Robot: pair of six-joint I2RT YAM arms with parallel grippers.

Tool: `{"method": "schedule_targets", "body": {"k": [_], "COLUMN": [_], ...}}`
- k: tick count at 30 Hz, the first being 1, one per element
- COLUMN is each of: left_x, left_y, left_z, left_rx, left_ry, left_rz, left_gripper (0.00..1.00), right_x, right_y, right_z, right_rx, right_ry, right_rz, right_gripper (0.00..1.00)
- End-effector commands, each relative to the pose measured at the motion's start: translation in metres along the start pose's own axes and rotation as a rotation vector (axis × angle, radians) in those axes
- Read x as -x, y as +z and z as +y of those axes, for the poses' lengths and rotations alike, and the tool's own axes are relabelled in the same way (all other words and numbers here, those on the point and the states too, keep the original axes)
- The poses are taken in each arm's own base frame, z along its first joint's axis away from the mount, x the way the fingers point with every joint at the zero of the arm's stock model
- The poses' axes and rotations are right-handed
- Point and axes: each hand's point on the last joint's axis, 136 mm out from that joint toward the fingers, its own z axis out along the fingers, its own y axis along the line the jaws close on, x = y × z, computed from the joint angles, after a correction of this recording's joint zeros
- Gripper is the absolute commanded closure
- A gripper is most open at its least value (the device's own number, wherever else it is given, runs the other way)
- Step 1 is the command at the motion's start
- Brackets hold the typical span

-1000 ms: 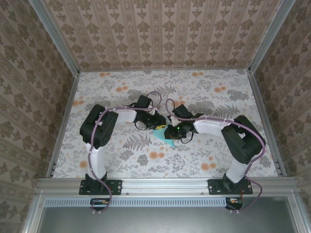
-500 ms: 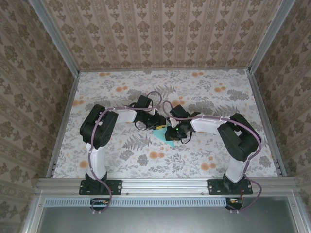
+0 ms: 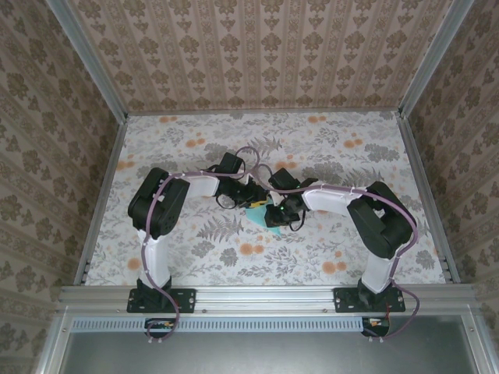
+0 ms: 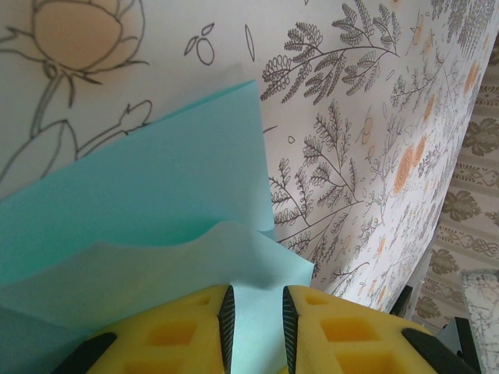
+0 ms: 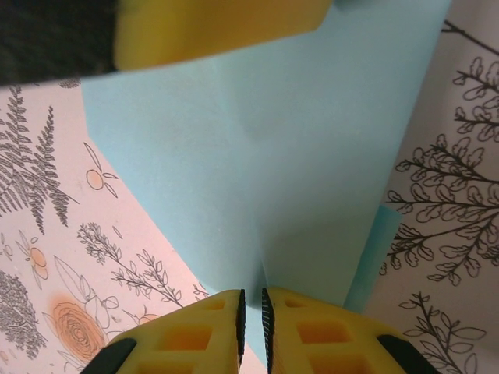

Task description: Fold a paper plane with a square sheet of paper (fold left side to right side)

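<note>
The square sheet of paper (image 3: 260, 216) is light turquoise and lies partly folded mid-table, mostly hidden under both grippers. In the left wrist view the paper (image 4: 156, 187) shows a lower layer and a paler, wavy flap lifted over it. My left gripper (image 4: 257, 290) has its jaws a finger-width apart, tips on the flap, with paper showing flat in the gap. My right gripper (image 5: 253, 291) is closed to a thin slit, and a raised crease of the paper (image 5: 273, 140) runs into it. A yellow finger of the left gripper (image 5: 218, 23) sits at the paper's far edge.
The table (image 3: 187, 148) is covered in a floral cloth and has metal rails along its sides (image 3: 101, 195). Patterned walls enclose it. Both arms (image 3: 160, 202) (image 3: 374, 218) reach inward and meet at the middle.
My right gripper has dipped a little over the paper and turned slightly. The left arm has stayed still.
</note>
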Motion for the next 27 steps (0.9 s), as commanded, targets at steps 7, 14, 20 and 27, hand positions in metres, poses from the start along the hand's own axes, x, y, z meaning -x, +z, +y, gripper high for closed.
{"method": "schedule_targets", "body": {"k": [7,14,20,27], "left_x": [-0.026,-0.026,-0.025,-0.025], "left_y": [0.006,0.006,0.005,0.005], "left_z": [0.062,0.062,0.061,0.061], "left_rx": [0.173,0.173,0.173,0.171], "left_ry": [-0.124,-0.124,-0.124,-0.122], "left_rz": [0.061,0.061,0.059,0.057], "left_gripper": [0.73,0.73,0.73,0.73], "right_x": [-0.042,-0.032,-0.008,-0.014], "right_y": [0.003,-0.004,-0.028,-0.028], "right_z": [-0.03,-0.014,0.0,-0.013], "right_rx": [-0.148,-0.076,-0.035,-0.108], "right_ry": [0.009,0.014,-0.007,-0.022], "right_rz": [0.174,0.111,-0.012,0.011], "right_gripper": [0.82,0.8,0.7,0.67]}}
